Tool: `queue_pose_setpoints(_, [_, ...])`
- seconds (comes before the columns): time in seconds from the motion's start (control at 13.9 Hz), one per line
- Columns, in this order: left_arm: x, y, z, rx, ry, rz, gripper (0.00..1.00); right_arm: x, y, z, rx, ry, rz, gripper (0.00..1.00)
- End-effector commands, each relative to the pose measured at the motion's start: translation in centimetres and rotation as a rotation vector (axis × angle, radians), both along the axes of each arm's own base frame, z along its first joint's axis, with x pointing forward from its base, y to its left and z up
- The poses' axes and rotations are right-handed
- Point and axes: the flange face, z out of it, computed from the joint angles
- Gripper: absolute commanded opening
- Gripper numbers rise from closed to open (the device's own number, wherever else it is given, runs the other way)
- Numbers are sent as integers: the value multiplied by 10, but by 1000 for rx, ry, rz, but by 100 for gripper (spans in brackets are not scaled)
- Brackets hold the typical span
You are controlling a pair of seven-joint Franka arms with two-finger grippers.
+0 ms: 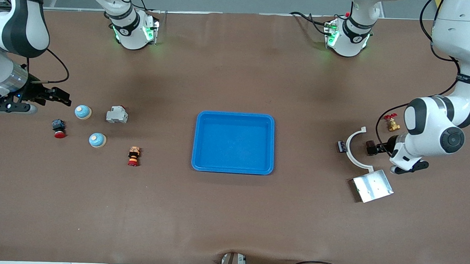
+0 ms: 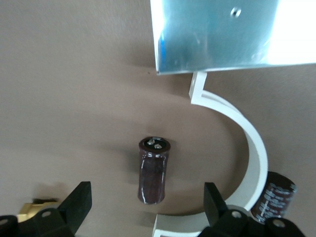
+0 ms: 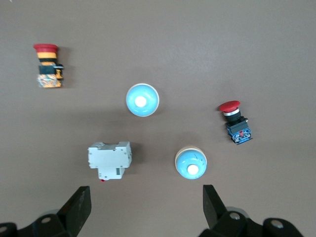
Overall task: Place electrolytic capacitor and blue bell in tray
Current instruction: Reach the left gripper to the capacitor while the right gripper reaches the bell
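Left gripper (image 2: 145, 205), jaws spread, hovers over the dark cylindrical capacitor (image 2: 153, 170) lying inside a white plastic arc (image 2: 256, 153); closing may snag the arc. Right gripper (image 3: 143, 210), jaws spread, moves over a blue dome bell (image 3: 190, 163).

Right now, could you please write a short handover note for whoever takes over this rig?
Left tool: open, empty, over the nearer electrolytic capacitor, which lies inside the white curved bracket. A second capacitor lies just outside the bracket.
Right tool: open, empty, over the two blue bells at the right arm's end of the table.
Tray: mid-table, nothing in it.
Done: nothing placed.
Left: put one capacitor and one bell in the tray.
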Motion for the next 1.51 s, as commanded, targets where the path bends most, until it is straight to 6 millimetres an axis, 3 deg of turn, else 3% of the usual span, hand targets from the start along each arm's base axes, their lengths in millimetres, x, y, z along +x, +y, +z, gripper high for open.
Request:
queue_pose_setpoints(0.0, [-1, -13, -16, 13, 2, -2, 100, -23, -17, -15, -14, -31, 29, 100])
queue_pose_setpoints(0.43, [-1, -12, -35, 29, 15, -24, 100, -44, -39, -55, -25, -66, 41, 100])
queue_pose_setpoints(0.79, [-1, -10, -42, 30, 24, -14, 100, -63, -43, -95, -37, -96, 39, 100])
queue_pose_setpoints(0.93, [0, -10, -40, 39, 20, 24, 65, -65, -50, -110, -38, -94, 51, 100])
queue_pose_setpoints(1.15, [4, -12, -36, 45, 10, 50, 29, -65, -67, -134, -48, -113, 62, 100])
queue_pose_setpoints(1.22, [5, -14, -35, 49, 10, 62, 10, -65, -71, -142, -54, -124, 69, 100])
queue_pose_setpoints(1.29, [5, -16, -35, 53, 10, 80, 0, -66, -75, -150, -54, -124, 67, 100])
queue_pose_setpoints(1.43, [5, -17, -34, 57, 9, 96, 0, -68, -78, -159, -47, -117, 51, 100])
